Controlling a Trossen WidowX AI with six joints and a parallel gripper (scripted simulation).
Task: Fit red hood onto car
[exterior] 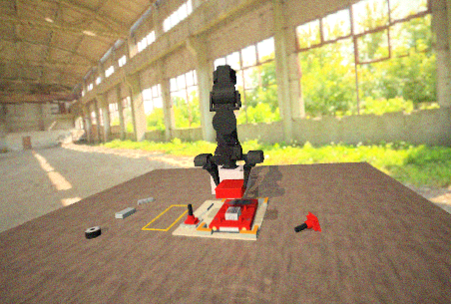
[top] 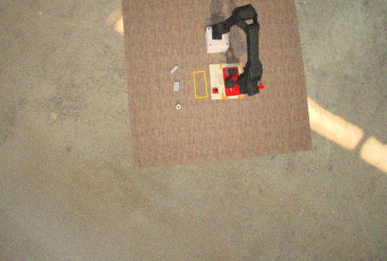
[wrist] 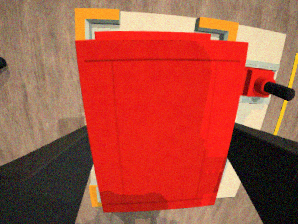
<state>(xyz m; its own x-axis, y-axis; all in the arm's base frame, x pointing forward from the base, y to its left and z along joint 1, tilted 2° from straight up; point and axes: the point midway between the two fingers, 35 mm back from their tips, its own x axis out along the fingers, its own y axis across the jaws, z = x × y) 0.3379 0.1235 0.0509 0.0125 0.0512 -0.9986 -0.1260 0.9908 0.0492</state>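
One arm at work, w/ its gripper [exterior: 229, 178] pinching the red hood [exterior: 229, 188] between both fingers, carried up in the air and not resting on anything. From the room view the hood hangs just above the rear end of the chassis [exterior: 234, 215], which sits in its jig [exterior: 250, 231] w/ the engine block [exterior: 232, 212] showing grey in the middle. Wrist view: hood fills most of the pic, roughly squared up w/ the orange jig corners peeking out past its far edge.

Step in hand, I'd say: carry-over and line-up, approx. halfway thru. Pickup done, fitting not yet. Next move calls for shifting the hood fwd over the deck, keeping it level, then a straight slow drop so all four corner holes meet the pegs. Pegs themselves too small to make out.

No brands, labels or writing readable anywhere.
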